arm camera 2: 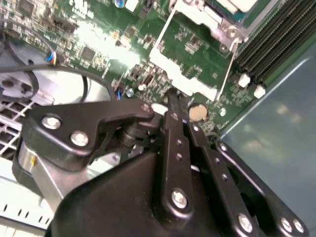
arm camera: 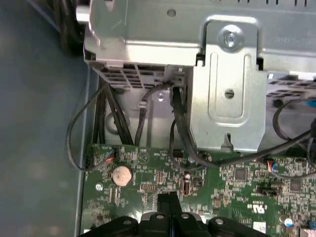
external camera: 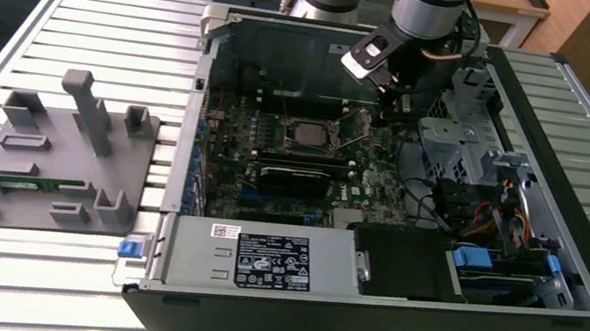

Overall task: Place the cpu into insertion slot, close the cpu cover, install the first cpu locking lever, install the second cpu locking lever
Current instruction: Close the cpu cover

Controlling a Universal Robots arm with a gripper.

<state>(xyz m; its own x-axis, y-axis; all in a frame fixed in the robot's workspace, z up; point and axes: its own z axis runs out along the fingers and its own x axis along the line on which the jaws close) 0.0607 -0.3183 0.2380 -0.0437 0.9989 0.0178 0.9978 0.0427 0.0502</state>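
The cpu (external camera: 306, 135) lies in the insertion slot on the green motherboard (external camera: 229, 146), its silver-grey top showing beside the cpu cover (arm camera 2: 197, 15), which stands open. A thin wire locking lever (arm camera 2: 227, 69) runs along one side of the socket, and a second lever (arm camera 2: 163, 33) runs along another side. My gripper (external camera: 390, 114) hangs inside the case, to the exterior view's right of the socket, low over the board. Its black fingers (arm camera 2: 174, 129) are pressed together in both wrist views, tips (arm camera: 168, 197) just off the socket bracket's corner, with nothing seen between them.
A coin cell battery (arm camera: 122, 175) sits on the board beside the tips. A metal drive cage (arm camera: 229, 89) and loose black cables (arm camera: 177, 123) stand close by. Long memory slots (arm camera 2: 276, 34) run past the socket. A grey fixture (external camera: 59, 159) lies outside the case, at the exterior view's left.
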